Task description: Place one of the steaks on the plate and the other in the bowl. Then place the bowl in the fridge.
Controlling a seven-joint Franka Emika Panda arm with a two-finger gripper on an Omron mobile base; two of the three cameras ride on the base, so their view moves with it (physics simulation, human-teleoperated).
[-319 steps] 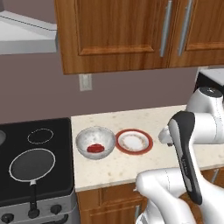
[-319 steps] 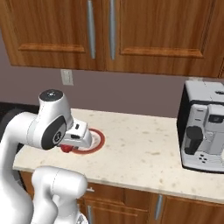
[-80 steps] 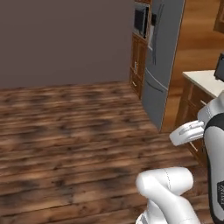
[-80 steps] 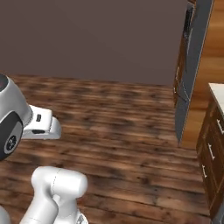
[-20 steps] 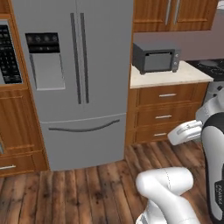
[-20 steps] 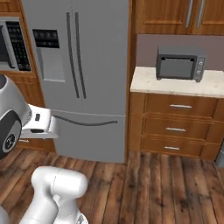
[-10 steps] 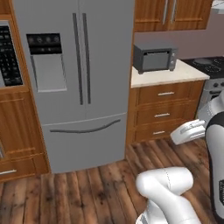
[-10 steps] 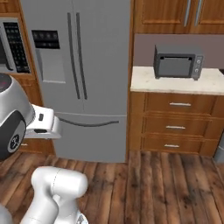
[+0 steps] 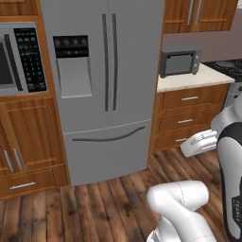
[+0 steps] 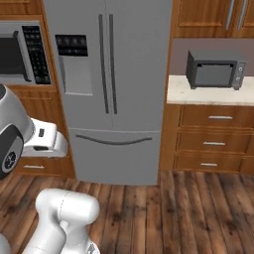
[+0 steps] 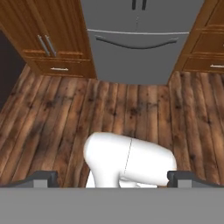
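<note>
At the far left of the left base view, a built-in microwave (image 9: 19, 61) sits in wooden cabinets, and the fridge (image 9: 104, 85) fills the upper centre, both doors closed. Right of it a small countertop oven (image 9: 178, 62) stands on the counter (image 9: 194, 81). Along the bottom of the hand view the gripper (image 11: 112, 178) holds nothing, fingertips (image 11: 41, 178) spread wide apart.

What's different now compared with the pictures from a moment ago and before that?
The base drove away from the counter with the bowl and plate, crossed the wooden floor, and now faces the fridge, so the whole view changed. The claw stayed open and empty; the fridge doors stayed shut.
</note>
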